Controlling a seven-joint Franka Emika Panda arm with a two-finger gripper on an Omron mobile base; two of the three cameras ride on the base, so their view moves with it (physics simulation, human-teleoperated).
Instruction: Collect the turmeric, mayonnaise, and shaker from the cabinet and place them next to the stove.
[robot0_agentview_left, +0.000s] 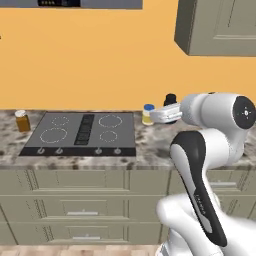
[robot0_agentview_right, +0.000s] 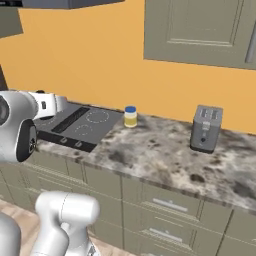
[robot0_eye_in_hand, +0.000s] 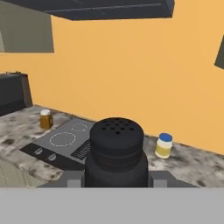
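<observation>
A: Claw (robot0_eye_in_hand: 116, 183) state?

B: Clamped on the shaker (robot0_eye_in_hand: 116, 151). In the hand view the black perforated top stood upright right between the tips, so it was carried, not resting on the table (robot0_agentview_right: 165, 150). In the left base view it showed as a dark cap (robot0_agentview_left: 170, 99) above the white hand, up over the table just right of the stove (robot0_agentview_left: 82, 131).

A: Why upright?

B: Likely so it could go down on its base without tipping.

A: The other two?

B: Mayonnaise (robot0_agentview_right: 130, 116) stood on the table just beside the stove's right edge, near the back wall. Turmeric (robot0_agentview_left: 22, 120) stood off the stove's left edge, also toward the back. Both looked placed already, each flanking the stove, which fits "next to".

A: So what was left?

B: My read: only the shaker. There was bare table near the mayonnaise, a sensible drop spot. Risk: nudging that jar.

A: Cabinet (robot0_agentview_left: 217, 25)?

B: Upper right, doors looked shut.
</observation>
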